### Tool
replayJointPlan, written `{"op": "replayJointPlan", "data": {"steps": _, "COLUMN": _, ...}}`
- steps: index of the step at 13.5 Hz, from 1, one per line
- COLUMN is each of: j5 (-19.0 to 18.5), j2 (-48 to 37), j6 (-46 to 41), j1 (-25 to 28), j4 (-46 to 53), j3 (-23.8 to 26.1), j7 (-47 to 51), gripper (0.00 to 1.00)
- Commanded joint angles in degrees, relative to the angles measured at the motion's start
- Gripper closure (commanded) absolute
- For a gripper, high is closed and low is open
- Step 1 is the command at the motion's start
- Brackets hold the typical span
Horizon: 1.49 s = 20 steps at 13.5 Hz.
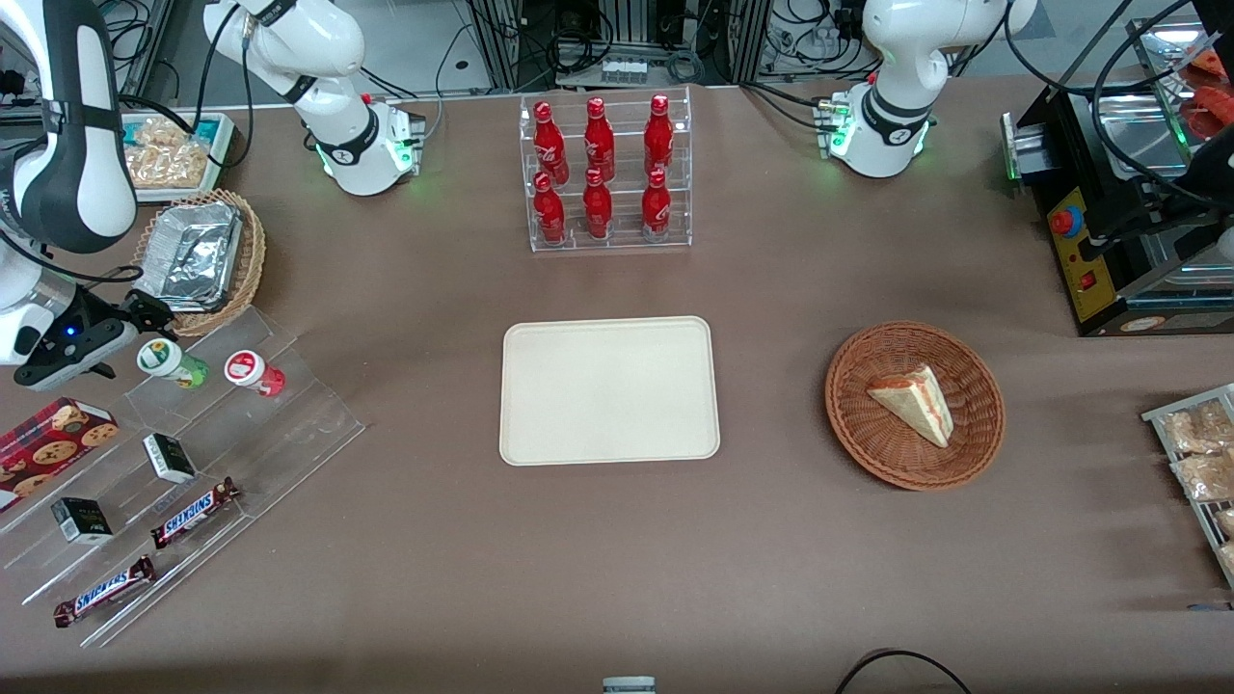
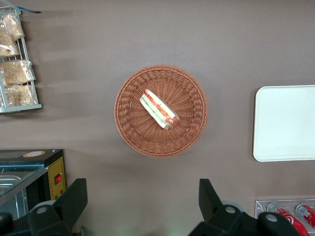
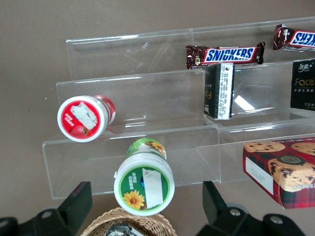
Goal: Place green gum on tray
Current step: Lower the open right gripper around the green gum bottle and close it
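- The worktop (image 1: pixel 463 578) carries everything; I place things by the clear stepped rack (image 1: pixel 251 424) at the working arm's end.
- The tray (image 1: pixel 609 390) lies flat in the middle of the worktop, well apart from the rack and with nothing on it, so the task is not yet begun.
- My claw (image 3: pixel 147 216) hangs above the rack's top step, jaws spread wide and holding nothing.
- The green gum (image 3: pixel 144 183) stands on that top step, between the two open fingers (image 3: pixel 74 201) and just below them, with the red bottle (image 3: pixel 84 117) just beside it on the rack.
- To do this step well, I judge I should descend straight, centre the jaws on the green body under its white lid, and close without nudging the red neighbour or the acrylic lip.
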Motion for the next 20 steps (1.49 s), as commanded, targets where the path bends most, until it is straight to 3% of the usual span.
{"op": "replayJointPlan", "data": {"steps": 1, "j5": 1.78, "j2": -0.20, "j6": 3.36, "j1": -0.46, "j4": -2.41, "j3": 0.00, "j7": -1.63, "gripper": 0.00}}
{"op": "replayJointPlan", "data": {"steps": 16, "j5": 1.87, "j2": 1.30, "j6": 6.53, "j1": -0.99, "j4": -4.26, "j3": 0.00, "j7": -2.86, "gripper": 0.01}}
{"op": "replayJointPlan", "data": {"steps": 17, "j5": 1.87, "j2": 1.30, "j6": 6.53, "j1": -0.99, "j4": -4.26, "j3": 0.00, "j7": -2.86, "gripper": 0.04}}
{"op": "replayJointPlan", "data": {"steps": 18, "j5": 1.87, "j2": 1.38, "j6": 6.53, "j1": -0.99, "j4": -4.26, "j3": 0.00, "j7": -2.86, "gripper": 0.26}}
{"op": "replayJointPlan", "data": {"steps": 19, "j5": 1.78, "j2": 1.47, "j6": 6.53, "j1": -0.90, "j4": -4.17, "j3": 0.00, "j7": -2.86, "gripper": 0.64}}
{"op": "replayJointPlan", "data": {"steps": 20, "j5": 1.78, "j2": 1.56, "j6": 6.53, "j1": -0.82, "j4": -4.08, "j3": 0.00, "j7": -2.77, "gripper": 0.89}}
